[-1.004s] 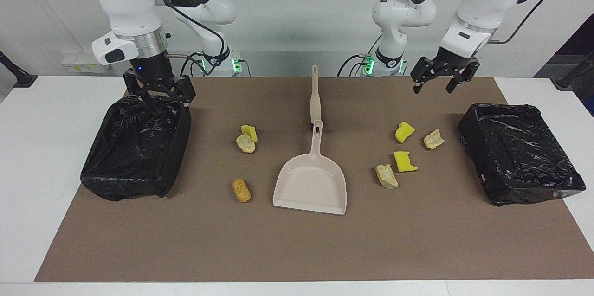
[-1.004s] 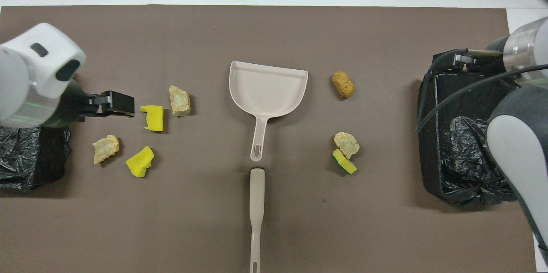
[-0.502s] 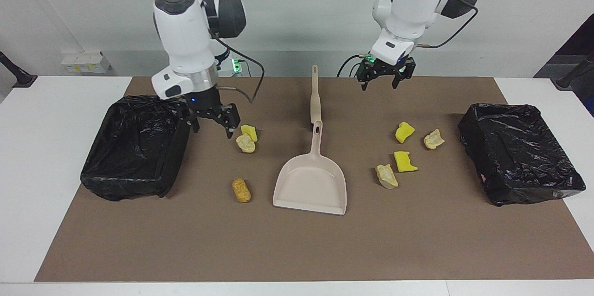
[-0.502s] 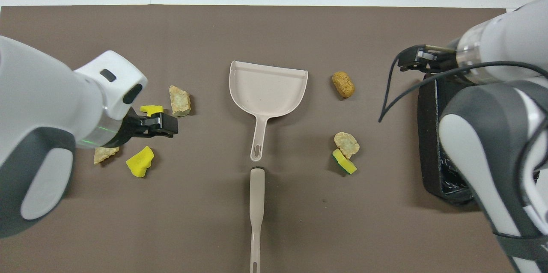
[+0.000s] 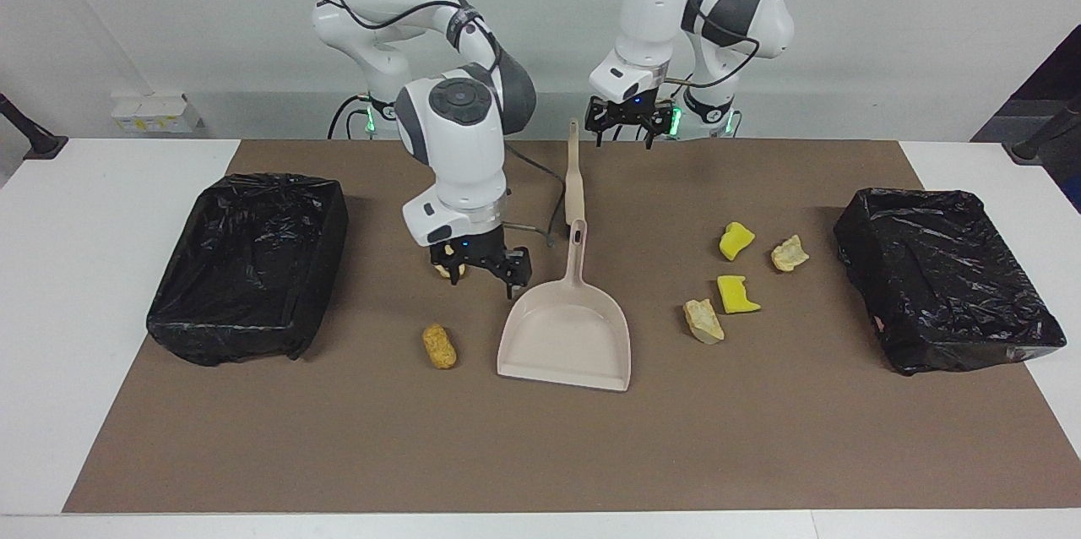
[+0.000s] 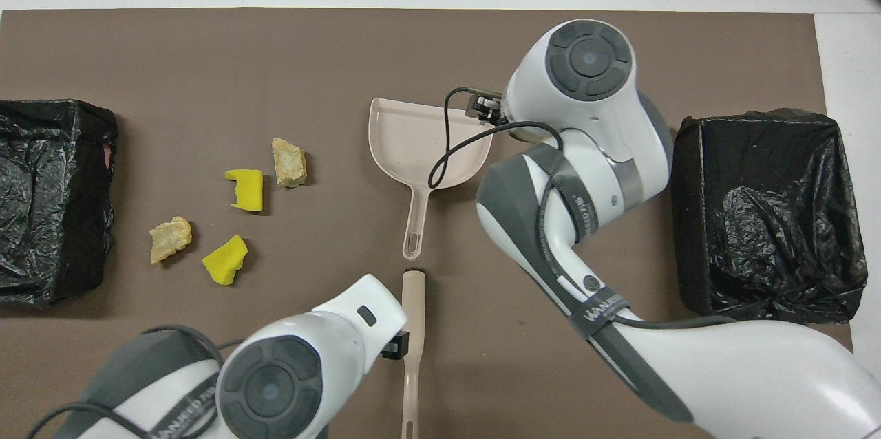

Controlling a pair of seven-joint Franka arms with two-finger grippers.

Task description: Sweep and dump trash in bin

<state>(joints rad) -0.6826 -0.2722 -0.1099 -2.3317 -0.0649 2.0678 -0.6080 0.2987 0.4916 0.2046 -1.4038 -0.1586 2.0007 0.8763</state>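
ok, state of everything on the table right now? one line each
left gripper: open, empty, over the brush handle's end.
right gripper: open, empty, beside the dustpan handle.
brush: flat on the mat, untouched.
dustpan: flat, empty.
trash: still on the mat, unswept.
bins: two, black-lined, no scraps visible inside.

Right claw point(image 5: 483, 266) hangs open beside the dustpan point(image 5: 567, 334); left claw point(image 5: 629, 121) open near the brush handle point(image 5: 574, 176).

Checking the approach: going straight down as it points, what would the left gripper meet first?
Likely the brown mat beside the brush handle; left gripper might clip the handle, depth unclear.
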